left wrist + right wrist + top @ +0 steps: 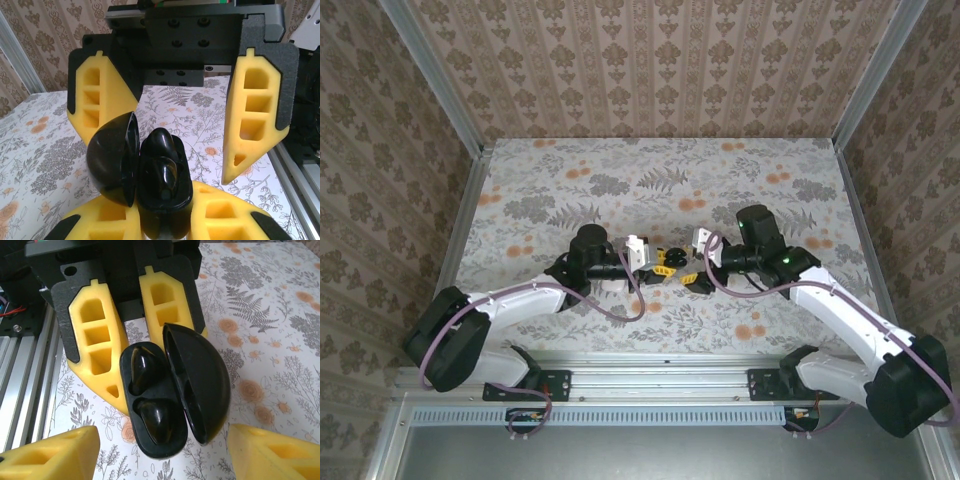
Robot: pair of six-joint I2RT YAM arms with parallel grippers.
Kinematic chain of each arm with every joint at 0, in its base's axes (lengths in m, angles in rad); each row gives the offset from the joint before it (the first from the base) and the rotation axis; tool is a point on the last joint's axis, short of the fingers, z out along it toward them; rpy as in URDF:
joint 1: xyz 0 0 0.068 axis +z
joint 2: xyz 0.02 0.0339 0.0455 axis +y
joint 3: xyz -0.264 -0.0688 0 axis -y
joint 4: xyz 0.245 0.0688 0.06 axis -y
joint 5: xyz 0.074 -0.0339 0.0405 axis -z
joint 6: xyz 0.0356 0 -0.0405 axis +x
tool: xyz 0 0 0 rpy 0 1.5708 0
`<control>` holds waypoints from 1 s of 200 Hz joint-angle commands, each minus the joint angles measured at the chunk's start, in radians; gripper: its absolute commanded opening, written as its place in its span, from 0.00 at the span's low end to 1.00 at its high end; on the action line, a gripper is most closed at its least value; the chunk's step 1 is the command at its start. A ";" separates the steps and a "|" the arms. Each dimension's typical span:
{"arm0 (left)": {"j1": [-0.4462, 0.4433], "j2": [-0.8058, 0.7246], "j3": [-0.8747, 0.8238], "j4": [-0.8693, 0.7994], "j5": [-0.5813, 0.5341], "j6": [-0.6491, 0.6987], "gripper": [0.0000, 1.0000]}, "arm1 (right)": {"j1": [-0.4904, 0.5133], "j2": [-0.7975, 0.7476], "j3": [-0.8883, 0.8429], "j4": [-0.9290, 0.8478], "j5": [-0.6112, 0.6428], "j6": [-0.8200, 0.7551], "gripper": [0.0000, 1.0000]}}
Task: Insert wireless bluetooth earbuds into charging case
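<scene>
The charging case point(170, 400) is glossy black and stands open, its domed lid point(200, 385) swung to one side. Two black earbuds point(142, 367) point(157, 420) lie in its two sockets. My left gripper point(162, 220) is shut on the base of the case point(162, 200), with yellow foam fingers point(225, 215) on both sides. My right gripper point(162, 442) is open just short of the case, its yellow fingertips point(55, 455) apart from it. From above, the left gripper point(650, 262) and right gripper point(692, 272) meet at mid-table around the case point(669, 258).
The floral tabletop point(660, 180) is walled on three sides by patterned panels. An aluminium rail point(660, 375) runs along the near edge by the arm bases. Purple cables point(630, 305) loop beside both wrists.
</scene>
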 commanded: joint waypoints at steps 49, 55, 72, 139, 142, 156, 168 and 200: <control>-0.007 -0.021 0.030 -0.018 0.002 0.024 0.08 | 0.008 0.023 0.033 0.050 -0.103 -0.043 0.58; -0.006 -0.021 0.030 -0.018 0.002 0.024 0.08 | 0.008 0.023 0.033 0.051 -0.104 -0.044 0.58; -0.006 -0.019 0.030 -0.020 0.000 0.025 0.08 | 0.009 0.016 0.035 0.048 -0.109 -0.048 0.55; -0.006 -0.015 0.029 -0.026 -0.014 0.026 0.08 | 0.008 -0.044 0.034 0.003 -0.103 -0.069 0.52; -0.007 -0.015 0.028 -0.026 -0.014 0.026 0.08 | 0.008 -0.048 0.032 0.002 -0.103 -0.069 0.52; -0.006 -0.015 0.027 -0.027 -0.017 0.026 0.08 | 0.008 -0.067 0.030 -0.011 -0.101 -0.069 0.52; -0.007 -0.013 0.028 -0.027 -0.019 0.026 0.08 | 0.008 -0.083 0.022 -0.015 -0.101 -0.063 0.51; -0.007 -0.018 0.028 -0.027 -0.015 0.026 0.08 | 0.008 -0.134 -0.014 -0.010 -0.064 -0.049 0.50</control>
